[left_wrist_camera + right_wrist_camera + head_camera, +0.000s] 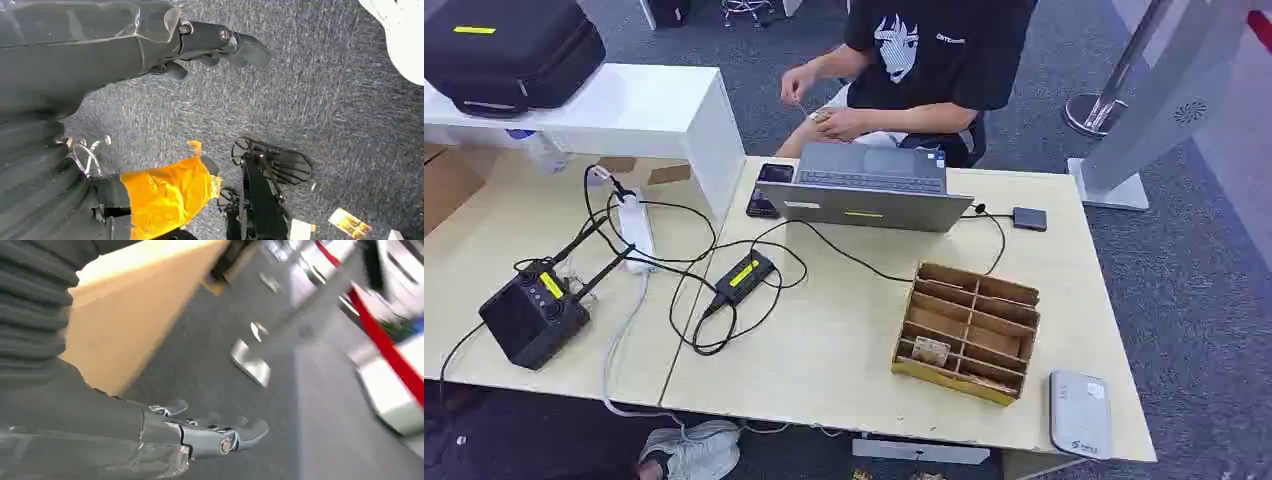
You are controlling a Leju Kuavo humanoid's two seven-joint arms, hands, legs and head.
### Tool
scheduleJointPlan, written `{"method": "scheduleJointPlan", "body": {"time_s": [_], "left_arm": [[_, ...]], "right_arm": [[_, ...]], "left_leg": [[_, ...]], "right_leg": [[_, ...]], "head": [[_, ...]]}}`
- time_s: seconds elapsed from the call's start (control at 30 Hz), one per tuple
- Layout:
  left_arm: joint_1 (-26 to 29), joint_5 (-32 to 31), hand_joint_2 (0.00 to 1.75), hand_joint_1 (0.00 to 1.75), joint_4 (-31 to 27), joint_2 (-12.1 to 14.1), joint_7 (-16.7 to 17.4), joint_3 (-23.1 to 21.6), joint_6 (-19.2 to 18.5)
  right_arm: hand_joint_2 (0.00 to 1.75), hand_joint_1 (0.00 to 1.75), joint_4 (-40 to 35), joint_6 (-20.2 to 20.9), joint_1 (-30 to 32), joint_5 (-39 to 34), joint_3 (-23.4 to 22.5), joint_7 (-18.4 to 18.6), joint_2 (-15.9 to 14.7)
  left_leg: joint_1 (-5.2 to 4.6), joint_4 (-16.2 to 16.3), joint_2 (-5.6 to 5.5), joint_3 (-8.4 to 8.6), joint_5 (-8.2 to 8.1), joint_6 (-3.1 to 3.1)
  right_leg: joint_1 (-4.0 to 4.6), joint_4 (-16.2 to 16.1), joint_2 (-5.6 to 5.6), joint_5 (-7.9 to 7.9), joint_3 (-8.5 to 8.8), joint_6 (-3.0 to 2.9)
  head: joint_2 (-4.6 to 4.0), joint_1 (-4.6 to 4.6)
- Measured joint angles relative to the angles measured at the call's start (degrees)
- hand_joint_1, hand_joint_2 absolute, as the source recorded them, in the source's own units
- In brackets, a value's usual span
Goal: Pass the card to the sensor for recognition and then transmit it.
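Nothing is held by the left hand (220,47), whose dark fingers (250,49) are seen stretched out and slightly apart above grey carpet (325,110) in the left wrist view. Nothing is held by the right hand (215,432) either; its fingers (250,430) are extended and loosely apart over the same kind of carpet in the right wrist view, which is blurred, with the pale edge of the table (135,310) close beside the hand and a red band (385,345) farther out. Both hands are well apart from the card (931,350), which is seen in the head view lying in a front compartment of the wooden divided box (969,330) on the table top (824,340). A white flat device (1081,412) is placed just beside the box at the table's near corner; whether it is the sensor cannot be told. Beyond the box an open laptop (864,185) is set, with a phone (769,188) beside it and a small dark box (1029,218) on a cable at its other side. Farther across the table, black cables (704,290), a white power strip (636,232) and a black unit with a yellow label (532,312) are laid out. A seated person (924,60) is seen behind the laptop, with small items held in the hands.
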Motion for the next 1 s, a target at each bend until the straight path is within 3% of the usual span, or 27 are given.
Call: {"method": "scheduleJointPlan", "body": {"time_s": [0.1, 0.23, 0.3, 0.37, 0.4, 0.57, 0.77, 0.93, 1.0], "left_arm": [[0.1, -0.1, 1.75, 0.0, 0.0, 0.0, 0.3, 0.0, 0.3], [0.0, 0.2, 1.75, 0.0, 0.0, -0.1, 0.3, 0.0, 0.8], [0.0, 0.3, 1.75, 0.0, 0.0, -0.3, 0.3, 0.0, 1.0], [0.3, 0.3, 1.75, 0.0, 0.0, -0.3, 0.2, 0.0, 1.3], [0.3, 0.3, 1.75, 0.0, 0.0, -0.3, 0.2, 0.0, 1.4], [0.0, -0.8, 1.75, 0.0, 0.0, -0.5, -0.1, 0.0, 1.4], [-0.2, -2.3, 1.75, 0.0, 0.0, -0.5, -0.1, -0.2, 1.1], [-0.2, -3.9, 1.75, 0.0, 0.0, -0.5, -0.1, -0.9, 0.5], [-0.3, -4.3, 1.75, 0.0, 0.0, -0.5, -0.1, -1.1, 0.3]], "right_arm": [[1.75, 0.0, -7.4, -8.8, 1.9, 8.7, -0.5, -10.1, 2.1], [1.75, 0.0, -23.7, -20.1, 4.5, 23.3, 1.1, -12.6, 7.6], [1.75, 0.0, -35.2, -27.8, 9.2, 30.0, 5.7, -12.8, 10.0], [1.75, 0.0, -44.6, -37.3, 12.8, 39.3, 14.1, -12.9, 10.7], [1.75, 0.0, -47.5, -40.0, 13.6, 42.9, 18.4, -12.9, 10.7], [1.75, 0.0, -61.1, -41.8, 15.8, 66.5, 35.0, -12.8, 11.8], [1.75, 0.0, -69.5, -42.2, 15.0, 86.4, 49.7, -12.6, 12.1], [1.75, 0.0, -69.9, -42.2, 12.4, 102.6, 57.8, -12.0, 11.3], [1.75, 0.0, -69.1, -42.2, 11.6, 105.1, 59.2, -11.8, 11.0]], "left_leg": [[-0.06, 0.0, -0.07, -0.02, 0.0, 0.0], [0.01, -0.1, 0.0, 0.04, 0.0, 0.0], [-0.07, -0.1, -0.38, -0.08, 0.0, 0.0], [0.0, -0.1, -0.3, -0.04, -0.01, -0.02], [0.0, -0.1, -0.12, 0.0, -0.02, -0.04], [-0.04, -0.1, -0.1, 0.03, -0.02, -0.03], [-0.05, -0.1, -0.11, 0.06, -0.01, -0.03], [-0.05, 0.0, -0.12, 0.08, -0.01, -0.03], [-0.05, 0.0, -0.13, 0.08, -0.01, -0.03]], "right_leg": [[-0.05, 0.0, -0.08, -0.02, 0.0, 0.0], [-0.04, 0.1, 0.03, -0.04, 0.0, -0.03], [-0.04, 0.1, -0.35, -0.23, 0.1, 0.1], [-0.03, 0.2, -0.26, -0.23, 0.04, 0.02], [0.01, 0.2, -0.11, -0.21, 0.01, -0.01], [-0.02, 0.1, -0.14, -0.19, 0.05, 0.02], [-0.04, 0.1, -0.14, -0.17, 0.1, 0.05], [-0.04, 0.1, -0.14, -0.17, 0.11, 0.05], [-0.04, 0.1, -0.14, -0.16, 0.13, 0.05]], "head": [[0.0, 0.0], [0.0, 0.0], [0.0, -0.02], [0.0, 0.0], [0.0, 0.0], [0.0, -0.04], [0.0, 0.0], [0.0, -0.02], [0.0, -0.02]]}}
